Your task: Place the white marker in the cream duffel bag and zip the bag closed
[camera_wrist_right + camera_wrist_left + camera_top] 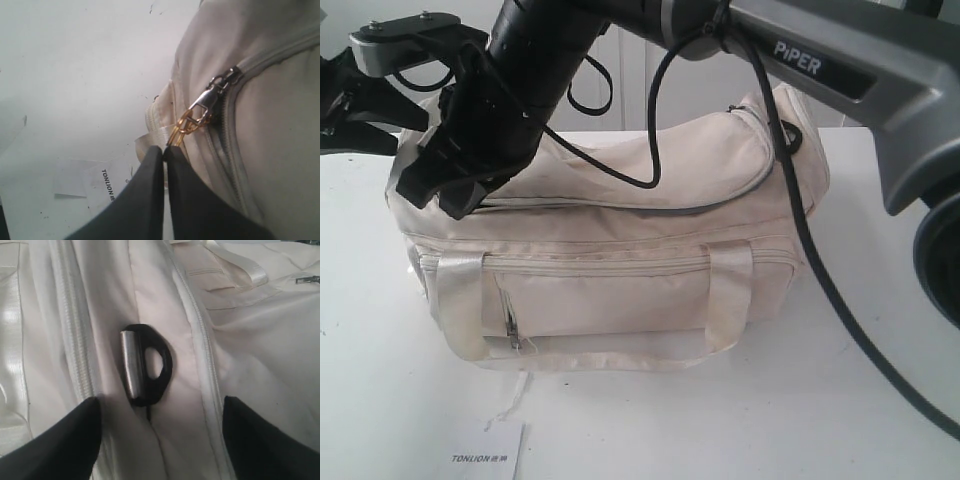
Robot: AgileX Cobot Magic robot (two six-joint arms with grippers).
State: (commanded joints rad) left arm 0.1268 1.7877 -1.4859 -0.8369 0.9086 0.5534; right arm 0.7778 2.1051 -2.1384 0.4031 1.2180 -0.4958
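Note:
The cream duffel bag [620, 250] sits upright on the white table. The white marker is out of view. My right gripper [165, 148] reaches across to the bag's top left end [455, 200] and is shut on the gold chain pull [187, 122] of the top zipper. The silver slider [222, 80] sits just beyond the chain. In the exterior view the curved top zipper [720, 200] looks open. My left gripper [160, 440] is open at the bag's left end, its fingers either side of the fabric below a black end ring [150, 365].
A white "TONLION" card [490, 455] lies on the table in front of the bag. A black cable [820, 270] hangs from the right arm across the bag's right end. The left arm [370, 100] sits at the far left.

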